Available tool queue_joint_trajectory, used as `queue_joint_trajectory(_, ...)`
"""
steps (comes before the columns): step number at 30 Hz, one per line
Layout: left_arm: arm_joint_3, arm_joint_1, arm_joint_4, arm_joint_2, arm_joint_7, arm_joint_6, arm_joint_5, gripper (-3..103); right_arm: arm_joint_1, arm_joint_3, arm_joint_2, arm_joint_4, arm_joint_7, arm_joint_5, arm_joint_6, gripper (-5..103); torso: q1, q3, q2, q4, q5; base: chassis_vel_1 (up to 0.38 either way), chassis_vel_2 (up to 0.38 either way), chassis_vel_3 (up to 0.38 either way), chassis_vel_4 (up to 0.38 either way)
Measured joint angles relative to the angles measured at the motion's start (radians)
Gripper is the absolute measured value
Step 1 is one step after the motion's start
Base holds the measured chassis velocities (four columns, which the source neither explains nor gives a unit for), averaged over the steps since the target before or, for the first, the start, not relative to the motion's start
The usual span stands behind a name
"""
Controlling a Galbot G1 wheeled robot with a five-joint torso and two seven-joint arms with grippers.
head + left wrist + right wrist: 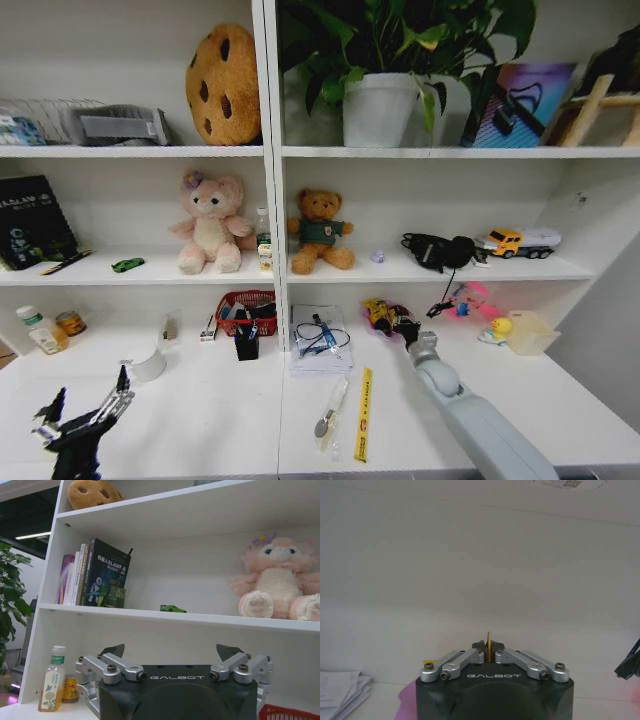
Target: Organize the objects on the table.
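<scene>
Even, diffuse indoor light, apparently from overhead, falls on the white shelving [270, 150] and the table [200, 410]; shadows are soft and gather under each shelf board. The head view bows straight shelf edges outward toward its corners, a wide-angle distortion. In the left wrist view a ceiling strip light [32, 535] glows at one side. The right wrist view is pale and low in contrast; the near gripper housing is slightly soft.

The right end effector [489, 650] is pinching a thin yellow item [488, 642], mostly hidden between its fingers. Beside it, a pink packet [406, 706] and paper stack [340, 686] are running off frame.
</scene>
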Motion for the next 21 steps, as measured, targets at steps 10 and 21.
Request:
queue_joint_trajectory(10, 0.014, -0.015, 0.007, -0.002, -0.013, 0.007, 0.017, 100, -0.124, 0.117, -0.040, 0.105, -0.007, 0.007, 0.024, 37, 0.000, 0.000, 0.000, -0.0005, 0.0002, 0.000, 0.000, 0.000, 0.000)
queue_joint_trajectory(21, 0.008, -0.015, 0.022, 0.014, -0.010, -0.012, 0.006, 100, -0.691, 0.465, -0.086, 0.552, -0.129, -0.036, 0.211, 81, 0.000, 0.000, 0.000, -0.0002, 0.0001, 0.000, 0.000, 0.000, 0.000)
